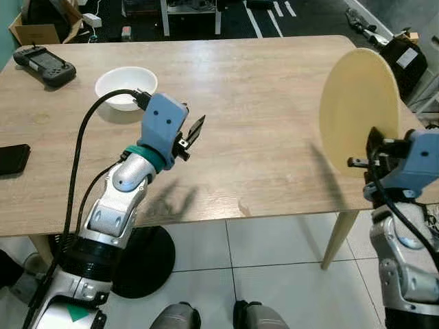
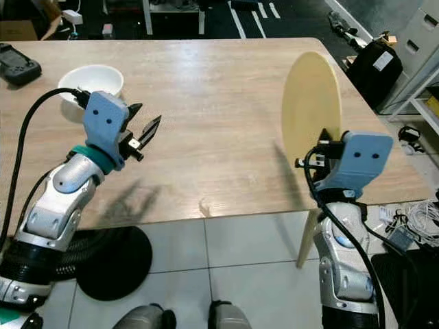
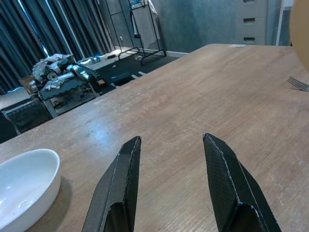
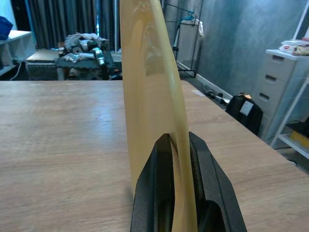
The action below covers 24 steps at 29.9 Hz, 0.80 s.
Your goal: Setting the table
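**Yellow plate held on edge, ready to be laid**

Pinched at its lower rim by the right gripper [image 4: 177, 193], the yellow plate [image 1: 359, 110] stands upright above the table's [image 1: 260, 103] right side. Next, it likely needs tilting flat and lowering. The left gripper [image 3: 171, 188] hovers spread and empty near the white bowl [image 1: 125, 86].

Head eyes look down at the table [image 1: 260, 123]; wrist cameras skim it.
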Available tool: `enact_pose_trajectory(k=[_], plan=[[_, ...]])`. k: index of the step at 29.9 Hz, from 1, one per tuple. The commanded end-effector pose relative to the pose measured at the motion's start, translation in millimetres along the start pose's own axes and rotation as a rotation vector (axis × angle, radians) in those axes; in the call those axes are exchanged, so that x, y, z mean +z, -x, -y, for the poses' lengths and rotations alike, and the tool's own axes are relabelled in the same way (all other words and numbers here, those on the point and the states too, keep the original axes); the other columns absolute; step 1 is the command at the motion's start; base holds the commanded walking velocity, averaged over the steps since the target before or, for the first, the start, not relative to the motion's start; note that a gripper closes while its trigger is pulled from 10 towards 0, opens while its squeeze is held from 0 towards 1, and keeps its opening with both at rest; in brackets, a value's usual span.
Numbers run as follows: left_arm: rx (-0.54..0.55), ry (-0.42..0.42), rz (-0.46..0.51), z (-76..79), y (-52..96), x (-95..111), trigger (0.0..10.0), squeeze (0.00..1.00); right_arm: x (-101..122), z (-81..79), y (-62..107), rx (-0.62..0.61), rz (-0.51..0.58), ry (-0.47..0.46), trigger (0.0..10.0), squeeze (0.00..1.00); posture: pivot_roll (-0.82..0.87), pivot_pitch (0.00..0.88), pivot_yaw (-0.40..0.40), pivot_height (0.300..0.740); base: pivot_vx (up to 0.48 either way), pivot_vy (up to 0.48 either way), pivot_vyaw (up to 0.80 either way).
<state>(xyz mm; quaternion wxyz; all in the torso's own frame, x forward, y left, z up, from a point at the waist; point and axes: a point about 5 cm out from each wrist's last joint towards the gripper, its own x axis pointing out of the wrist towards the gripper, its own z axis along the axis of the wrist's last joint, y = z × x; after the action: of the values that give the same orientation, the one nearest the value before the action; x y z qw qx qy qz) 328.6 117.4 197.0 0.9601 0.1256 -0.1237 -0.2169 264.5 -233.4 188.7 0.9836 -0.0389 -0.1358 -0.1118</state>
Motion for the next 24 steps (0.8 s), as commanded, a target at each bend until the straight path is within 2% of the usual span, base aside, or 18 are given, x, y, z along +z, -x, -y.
enact_pose_trajectory(k=[1,24], plan=[[0.001,-0.011,-0.005,0.5,-1.9,-1.3,10.0,0.0,-2.4,3.6,0.6,-0.024,-0.01,-0.007,10.0,0.0,0.04,0.0,0.071,0.74,0.0,0.0,-0.8],[-0.012,-0.012,0.013,4.5,-6.8,-1.7,10.0,0.0,-4.8,4.0,1.5,-0.06,-0.012,-0.027,10.0,0.0,0.03,0.0,0.084,0.74,0.0,0.0,-0.8]])
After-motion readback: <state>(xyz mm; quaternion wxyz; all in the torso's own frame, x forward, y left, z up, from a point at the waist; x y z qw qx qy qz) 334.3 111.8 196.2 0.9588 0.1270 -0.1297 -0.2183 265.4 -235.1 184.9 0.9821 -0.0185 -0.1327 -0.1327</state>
